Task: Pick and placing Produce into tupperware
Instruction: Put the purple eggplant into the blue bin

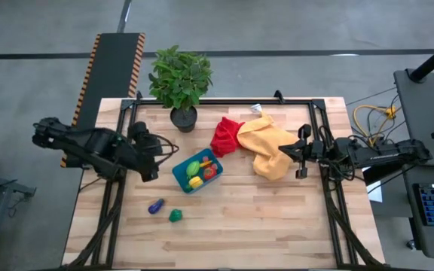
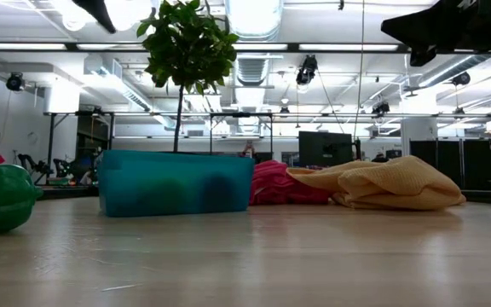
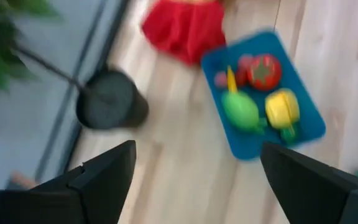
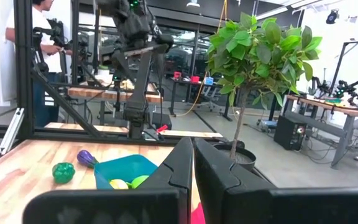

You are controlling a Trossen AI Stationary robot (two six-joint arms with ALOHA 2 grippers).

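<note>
The teal-blue tupperware (image 1: 181, 178) sits mid-table and holds a red tomato (image 3: 263, 70), a green piece (image 3: 241, 109) and a yellow piece (image 3: 283, 107). A purple eggplant (image 1: 156, 205) and a green pepper (image 1: 175, 215) lie on the wood nearer the near edge. My left gripper (image 3: 197, 180) hovers open to the tupperware's (image 3: 253, 146) left, above the table. My right gripper (image 4: 192, 168) is shut and waits at the table's right side, beside the yellow cloth (image 1: 270, 149).
A potted plant (image 1: 181, 83) stands at the far edge, its black pot (image 3: 110, 101) close to my left gripper. A red cloth (image 1: 227, 135) and the yellow cloth lie heaped right of the tupperware. A person (image 4: 39, 18) stands beyond the table's left side.
</note>
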